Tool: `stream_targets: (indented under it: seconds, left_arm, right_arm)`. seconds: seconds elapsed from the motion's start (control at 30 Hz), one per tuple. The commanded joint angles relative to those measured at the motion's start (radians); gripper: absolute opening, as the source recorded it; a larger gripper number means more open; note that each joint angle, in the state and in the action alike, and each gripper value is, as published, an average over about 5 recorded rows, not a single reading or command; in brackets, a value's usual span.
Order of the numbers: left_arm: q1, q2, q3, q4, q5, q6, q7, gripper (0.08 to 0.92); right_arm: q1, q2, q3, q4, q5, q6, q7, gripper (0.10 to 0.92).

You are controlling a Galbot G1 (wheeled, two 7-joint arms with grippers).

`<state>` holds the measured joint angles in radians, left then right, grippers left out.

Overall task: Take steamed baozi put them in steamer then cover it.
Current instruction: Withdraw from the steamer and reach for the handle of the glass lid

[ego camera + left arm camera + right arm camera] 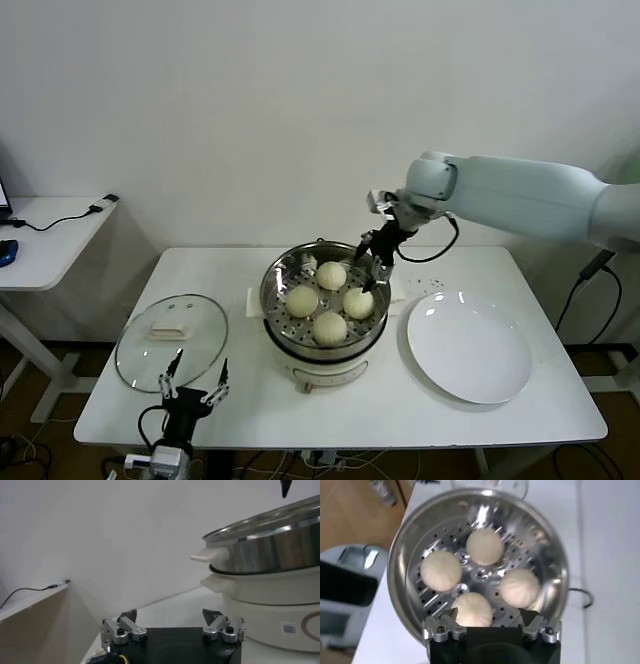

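Note:
The shiny steel steamer (276, 300) stands mid-table on its white base. Four cream-white baozi lie on its perforated tray: one at the back (331, 275), one left (302, 300), one right (358, 302), one front (330, 327). In the right wrist view the steamer rim (400, 555) rings the same buns, one (472, 610) lying below the jaws. My right gripper (374, 266) (489, 617) is open and empty just above the steamer's back right. The glass cover (140, 355) with its white handle lies flat on the table's left. My left gripper (196, 377) (171, 615) is open and empty at the front left edge.
An empty white plate (468, 346) lies right of the steamer. The left wrist view shows the steamer's side (270, 555) and white base (265, 610). A side desk (50, 235) with a cable stands far left. A black cable (425, 258) runs behind the steamer.

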<state>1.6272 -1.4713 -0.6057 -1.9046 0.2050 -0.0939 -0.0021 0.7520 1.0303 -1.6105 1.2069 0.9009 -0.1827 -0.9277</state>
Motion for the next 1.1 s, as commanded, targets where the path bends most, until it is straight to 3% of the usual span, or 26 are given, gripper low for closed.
stream_targets:
  seconds: [0.03, 0.27, 0.5, 0.87, 1.1]
  left_arm:
    - [-0.001, -0.005, -0.009, -0.005, -0.002, 0.001, -0.003, 0.823]
    - [-0.004, -0.018, -0.019, -0.02, 0.016, 0.007, 0.001, 0.823]
    - [-0.009, -0.035, -0.033, -0.046, 0.074, 0.016, 0.003, 0.823]
    - [-0.01, -0.054, -0.056, -0.074, 0.205, 0.029, 0.006, 0.823]
    - [-0.032, -0.017, -0.107, -0.078, 0.618, 0.009, 0.001, 0.823]
  right_arm:
    - [-0.109, -0.352, 0.185, 0.184, 0.107, 0.309, 0.392, 0.823]
    - [-0.598, -0.519, 0.702, 0.255, 0.016, 0.399, 0.606, 0.823]
    - [-1.116, -0.543, 1.23, 0.335, -0.043, 0.429, 0.726, 0.823]
    - [-1.697, -0.395, 1.837, 0.434, -0.154, 0.445, 0.775, 0.823]
    - [-1.925, -0.237, 2.075, 0.487, -0.214, 0.378, 0.762, 0.823]
